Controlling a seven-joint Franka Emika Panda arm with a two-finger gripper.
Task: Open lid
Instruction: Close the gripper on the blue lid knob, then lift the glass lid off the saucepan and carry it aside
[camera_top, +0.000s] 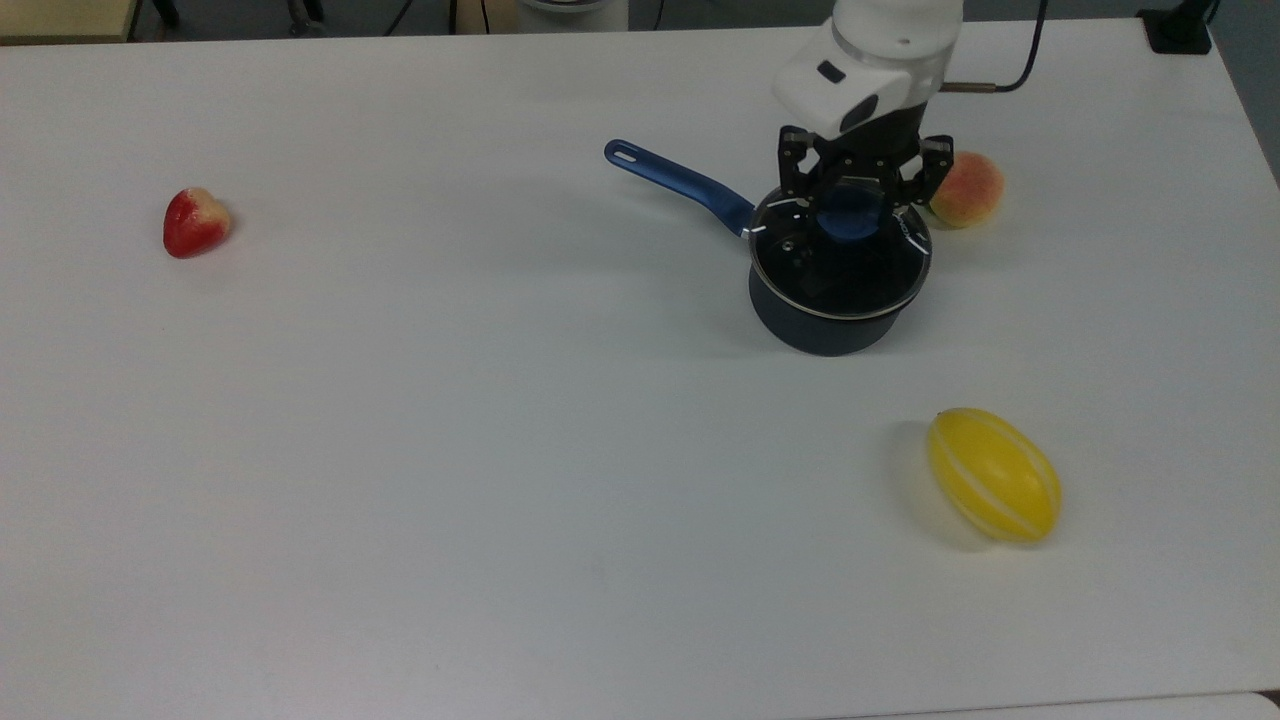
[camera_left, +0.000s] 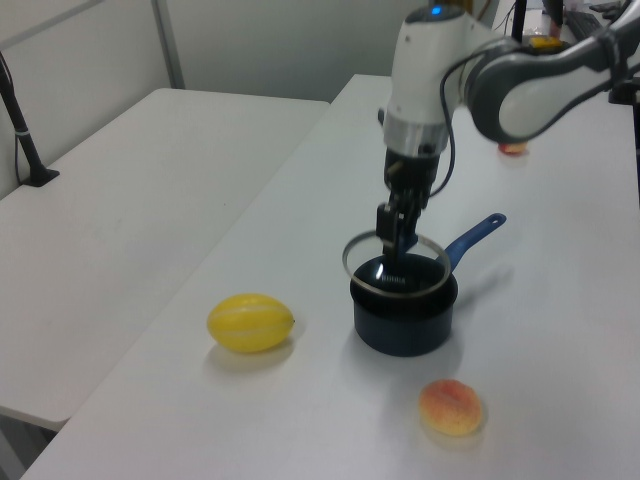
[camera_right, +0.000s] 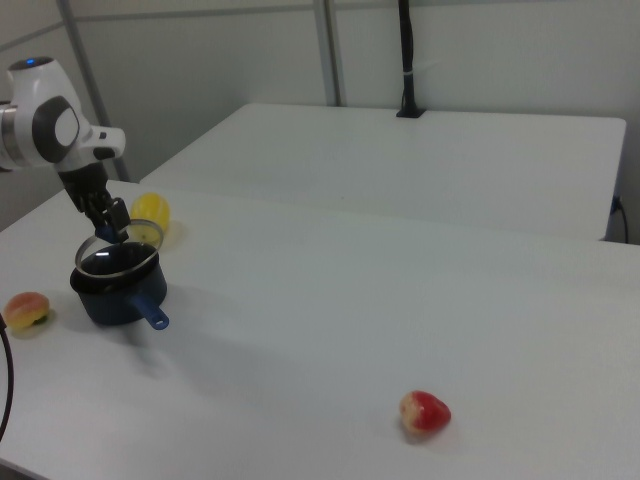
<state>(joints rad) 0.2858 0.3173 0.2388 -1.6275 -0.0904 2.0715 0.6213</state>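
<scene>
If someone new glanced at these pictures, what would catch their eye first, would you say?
Most likely the gripper, shut on the blue knob of the glass lid, which hangs just above the dark saucepan. After that, the bright yellow melon toward the top view's lower right, and the lone strawberry far at the top view's left.

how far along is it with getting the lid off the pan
Done: the gripper has its jaws shut on the blue knob, and the lid is already raised clear of the saucepan, tilted in the left view. In hand: the lid hangs just above the pan. Left: carrying it aside and setting it down on the table.
</scene>
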